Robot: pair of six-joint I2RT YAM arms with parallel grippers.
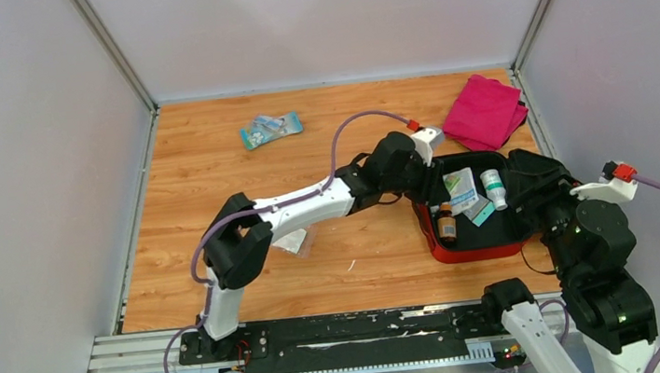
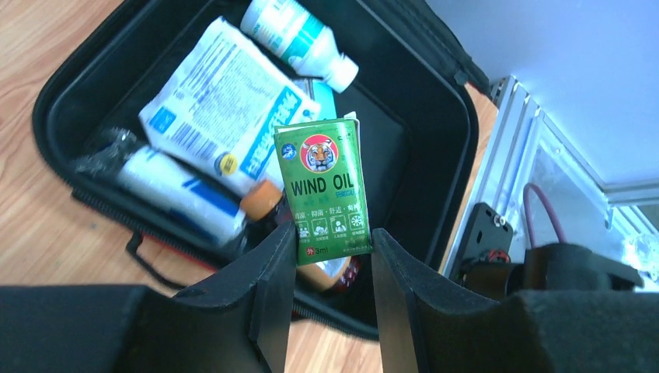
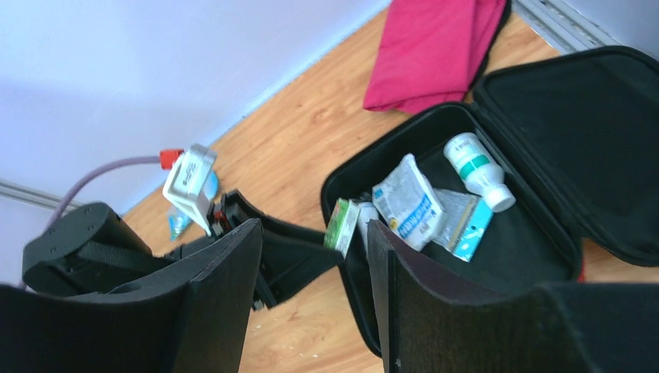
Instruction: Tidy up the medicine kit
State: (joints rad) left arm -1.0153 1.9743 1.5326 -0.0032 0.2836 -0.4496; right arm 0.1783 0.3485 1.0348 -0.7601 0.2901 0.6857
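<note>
The medicine kit point(image 1: 479, 251), a red case with black lining, lies open at the right of the table. In it are a white bottle point(image 1: 493, 188), a white sachet point(image 1: 460, 189), a teal packet point(image 1: 482, 211) and a brown bottle point(image 1: 446, 225). My left gripper point(image 2: 332, 249) hangs over the kit's left edge point(image 2: 54, 101), shut on a green "Wind Oil" box point(image 2: 322, 186), which stands upright between the fingers. My right gripper point(image 3: 315, 227) is open and empty, near the kit's right side, by the raised lid point(image 3: 591, 132).
A magenta folded cloth point(image 1: 485, 111) lies behind the kit at the back right. A teal packet point(image 1: 271, 128) lies at the back of the table. A clear packet point(image 1: 293, 240) sits under the left arm. Grey walls enclose the table on three sides.
</note>
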